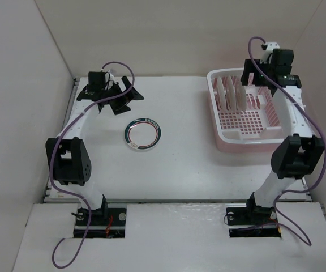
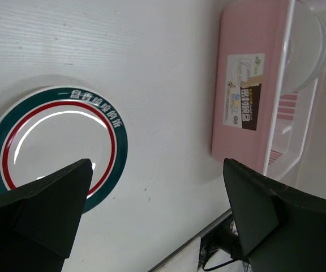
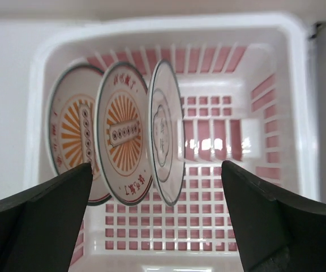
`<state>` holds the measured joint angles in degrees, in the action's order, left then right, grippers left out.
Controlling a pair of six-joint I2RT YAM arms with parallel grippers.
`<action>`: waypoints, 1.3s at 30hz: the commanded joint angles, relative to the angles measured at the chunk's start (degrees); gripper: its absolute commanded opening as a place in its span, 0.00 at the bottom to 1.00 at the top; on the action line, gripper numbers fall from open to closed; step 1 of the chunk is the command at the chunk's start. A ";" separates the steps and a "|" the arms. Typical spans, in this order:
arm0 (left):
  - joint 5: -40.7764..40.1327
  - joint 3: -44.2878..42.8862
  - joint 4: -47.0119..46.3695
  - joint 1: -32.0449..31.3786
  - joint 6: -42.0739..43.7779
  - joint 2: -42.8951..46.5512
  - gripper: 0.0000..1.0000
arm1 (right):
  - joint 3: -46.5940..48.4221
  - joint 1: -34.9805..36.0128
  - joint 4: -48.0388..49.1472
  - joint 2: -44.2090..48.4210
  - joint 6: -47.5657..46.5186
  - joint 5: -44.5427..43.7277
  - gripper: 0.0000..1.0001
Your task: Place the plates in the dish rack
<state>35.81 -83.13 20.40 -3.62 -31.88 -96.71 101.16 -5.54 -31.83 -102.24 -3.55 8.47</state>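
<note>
A white plate with a dark green rim band (image 1: 142, 131) lies flat on the table's middle; it also shows in the left wrist view (image 2: 55, 141). My left gripper (image 1: 126, 102) hovers behind and left of it, open and empty (image 2: 157, 170). The pink dish rack (image 1: 248, 137) stands at the back right, its side wall in the left wrist view (image 2: 236, 73). Three plates stand upright in its left part: two with orange sunbursts (image 3: 72, 141) (image 3: 123, 136) and one with a thin dark ring (image 3: 164, 141). My right gripper (image 1: 256, 76) is open and empty above the rack (image 3: 156, 170).
White enclosure walls stand at the left, back and right of the table. The rack's right half (image 3: 219, 187) shows bare grid floor. Purple cables (image 1: 58, 147) run along both arms. The arm bases sit at the near edge.
</note>
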 commanded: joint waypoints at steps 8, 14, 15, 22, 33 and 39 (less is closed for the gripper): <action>-15.49 17.72 -2.21 8.01 -6.44 13.63 1.00 | -1.40 0.27 5.29 17.15 9.34 8.82 1.00; -11.83 36.95 -12.74 9.86 -9.52 22.34 1.00 | -4.23 6.23 8.19 20.94 8.66 12.28 1.00; -10.08 38.99 -14.41 9.86 -10.39 22.35 1.00 | -3.44 7.55 7.41 20.41 8.13 12.27 1.00; -6.98 46.92 -30.41 9.86 -9.53 17.18 0.94 | 1.92 18.80 7.58 19.88 7.59 12.10 1.00; -6.11 47.45 -35.25 10.38 -13.29 7.06 0.78 | 7.47 23.65 7.05 20.50 7.59 12.45 1.00; -6.11 47.28 -38.07 10.38 -15.75 3.89 0.64 | 7.47 24.17 7.05 21.02 7.59 12.98 1.00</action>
<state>31.24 -36.03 -17.52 6.55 -46.94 -91.00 106.78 18.09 -26.59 -82.85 4.32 20.27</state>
